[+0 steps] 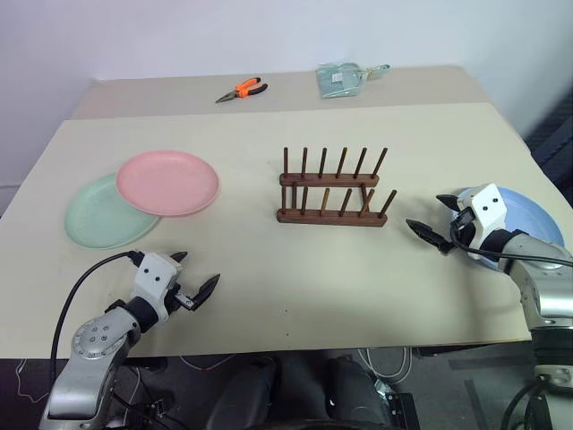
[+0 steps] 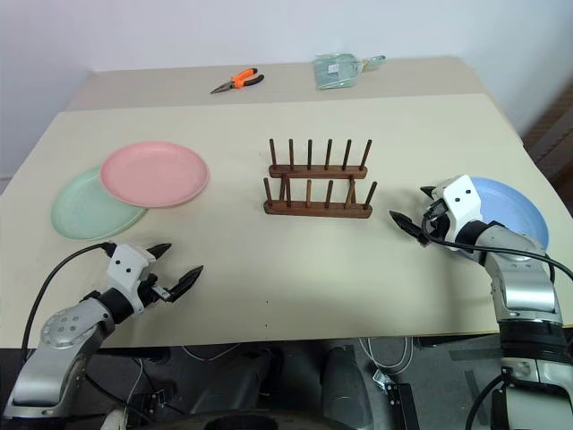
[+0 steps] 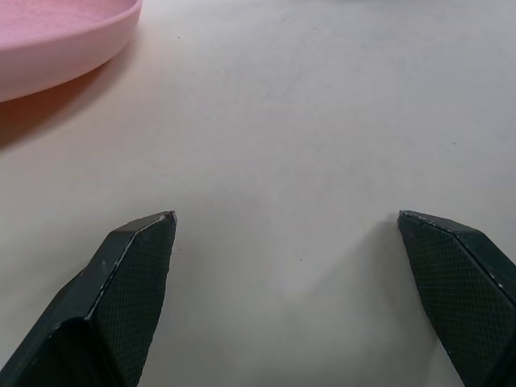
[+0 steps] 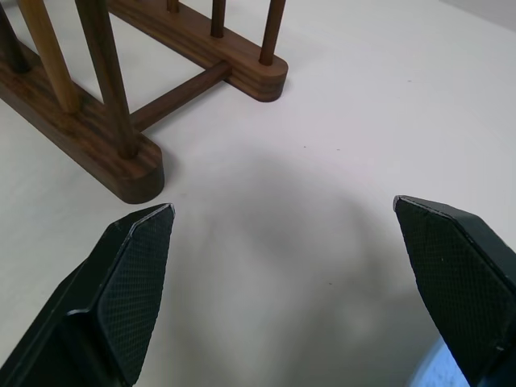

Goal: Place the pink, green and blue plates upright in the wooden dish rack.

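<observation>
I am holding both claws wide apart and empty, the right gripper (image 2: 419, 208) hovering between the wooden dish rack (image 2: 317, 180) and the blue plate (image 2: 510, 208), its fingers pointing toward the rack and away from that plate.

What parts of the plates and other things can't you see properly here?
- Green plate: its right part lies under the pink plate, head views.
- Blue plate: the right pincer and arm cover its near-left side.
- Packet at the table's far edge: too small to identify.
</observation>
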